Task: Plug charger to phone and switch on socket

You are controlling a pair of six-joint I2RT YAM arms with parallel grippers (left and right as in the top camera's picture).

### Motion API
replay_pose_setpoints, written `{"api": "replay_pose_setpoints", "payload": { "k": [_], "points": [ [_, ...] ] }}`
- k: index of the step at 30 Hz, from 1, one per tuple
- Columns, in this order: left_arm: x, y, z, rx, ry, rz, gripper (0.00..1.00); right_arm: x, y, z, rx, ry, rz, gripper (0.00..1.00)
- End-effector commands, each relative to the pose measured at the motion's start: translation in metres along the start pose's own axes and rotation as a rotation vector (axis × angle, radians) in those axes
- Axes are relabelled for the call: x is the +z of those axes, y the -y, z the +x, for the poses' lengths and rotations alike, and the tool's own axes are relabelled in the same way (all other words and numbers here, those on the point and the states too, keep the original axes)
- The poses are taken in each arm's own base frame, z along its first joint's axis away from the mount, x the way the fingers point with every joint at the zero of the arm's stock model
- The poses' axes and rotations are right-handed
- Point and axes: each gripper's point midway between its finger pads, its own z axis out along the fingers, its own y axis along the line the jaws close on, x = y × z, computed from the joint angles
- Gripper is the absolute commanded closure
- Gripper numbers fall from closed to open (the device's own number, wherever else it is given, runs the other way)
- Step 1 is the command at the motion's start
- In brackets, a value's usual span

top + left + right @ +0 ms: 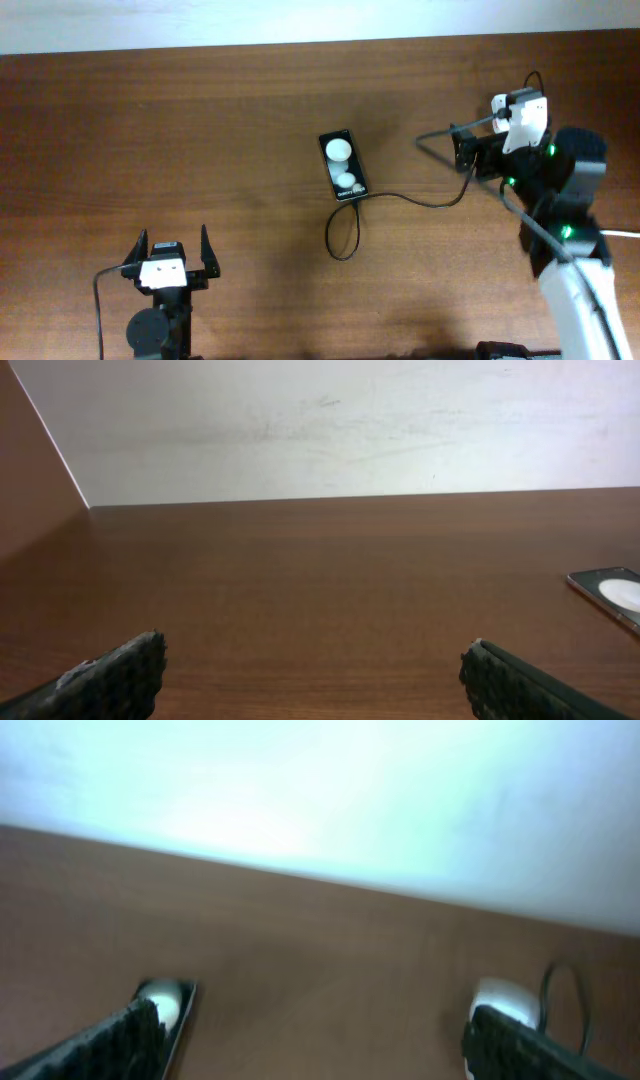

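The black phone [343,165] with two white circles lies flat mid-table. It also shows at the right edge of the left wrist view [612,588] and at the lower left of the right wrist view [168,1007]. The thin black charger cable [345,235] reaches the phone's near edge, loops, then runs right towards my right arm. I cannot tell whether its tip is seated. My right gripper [463,152] is open and empty at the far right, apart from the phone. A blurred white rounded object [503,997] sits by its right finger. My left gripper [173,250] is open and empty at the front left. The socket is partly in view.
A white wall [330,430] runs along the table's far edge. A thin white line [622,233] shows at the right edge behind my right arm. Bare brown wood [200,120] lies between the left gripper and the phone.
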Motion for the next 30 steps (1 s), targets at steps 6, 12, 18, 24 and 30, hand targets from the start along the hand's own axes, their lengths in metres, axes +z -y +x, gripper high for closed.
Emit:
{"api": "replay_pose_setpoints", "payload": {
  "k": [6,12,18,24,30],
  "points": [
    [0.0,0.004,0.001,0.013,0.001,0.019,0.01,-0.077,-0.046,0.047,-0.107,0.373,0.001,0.01],
    [0.0,0.004,0.001,0.013,0.001,0.02,0.01,-0.09,-0.049,0.094,-0.082,0.386,0.038,0.01],
    [0.0,0.004,0.001,0.013,0.001,0.019,0.01,-0.082,-0.04,0.148,-0.006,0.171,0.091,0.01],
    [0.0,0.004,0.001,0.013,0.001,0.019,0.01,-0.089,-0.039,0.136,-0.022,0.229,0.109,0.01],
    [0.0,0.004,0.001,0.013,0.001,0.019,0.01,-0.089,-0.038,0.136,-0.022,0.231,0.11,0.01]
  ]
}}
